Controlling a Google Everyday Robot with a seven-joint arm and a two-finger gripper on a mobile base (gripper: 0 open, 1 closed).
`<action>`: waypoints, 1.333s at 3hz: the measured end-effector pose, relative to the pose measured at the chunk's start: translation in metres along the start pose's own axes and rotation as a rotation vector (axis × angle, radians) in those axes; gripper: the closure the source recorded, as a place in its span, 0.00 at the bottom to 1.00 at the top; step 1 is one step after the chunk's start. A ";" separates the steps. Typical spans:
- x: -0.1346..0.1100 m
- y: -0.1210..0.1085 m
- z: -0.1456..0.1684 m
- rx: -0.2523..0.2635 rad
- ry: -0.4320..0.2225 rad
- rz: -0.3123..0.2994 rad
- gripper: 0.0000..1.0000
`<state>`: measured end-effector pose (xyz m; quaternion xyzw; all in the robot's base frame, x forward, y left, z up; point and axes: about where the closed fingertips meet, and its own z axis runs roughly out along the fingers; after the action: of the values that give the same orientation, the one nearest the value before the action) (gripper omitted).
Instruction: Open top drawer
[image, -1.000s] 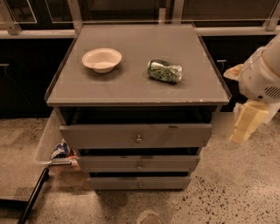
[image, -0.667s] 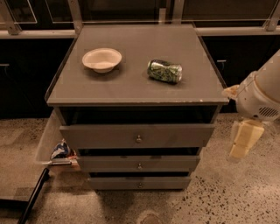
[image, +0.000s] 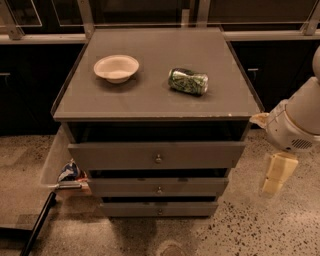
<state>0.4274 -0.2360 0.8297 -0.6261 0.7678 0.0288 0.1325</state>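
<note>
The top drawer (image: 157, 155) is the widest grey front of three, with a small round metal knob (image: 158, 159) at its centre. It stands pulled out a little, with a dark gap under the cabinet top. Two shorter drawer fronts (image: 158, 187) sit below it. My gripper (image: 275, 181) hangs at the right of the cabinet, below my white arm (image: 296, 122), level with the drawers and apart from them. It holds nothing that I can see.
A white bowl (image: 116, 67) and a green can (image: 187, 81) lying on its side rest on the grey cabinet top (image: 150, 100). A clear bin with wrappers (image: 65, 167) stands at the cabinet's left. A dark pole (image: 37, 222) lies on the speckled floor.
My arm and gripper have moved down. The drawers look the same.
</note>
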 end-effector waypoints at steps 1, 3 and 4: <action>0.000 0.001 0.003 -0.008 -0.007 0.001 0.00; 0.000 -0.007 0.081 -0.009 -0.135 -0.050 0.00; -0.008 -0.014 0.106 0.045 -0.188 -0.153 0.00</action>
<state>0.4606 -0.2089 0.7311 -0.6744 0.7024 0.0596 0.2197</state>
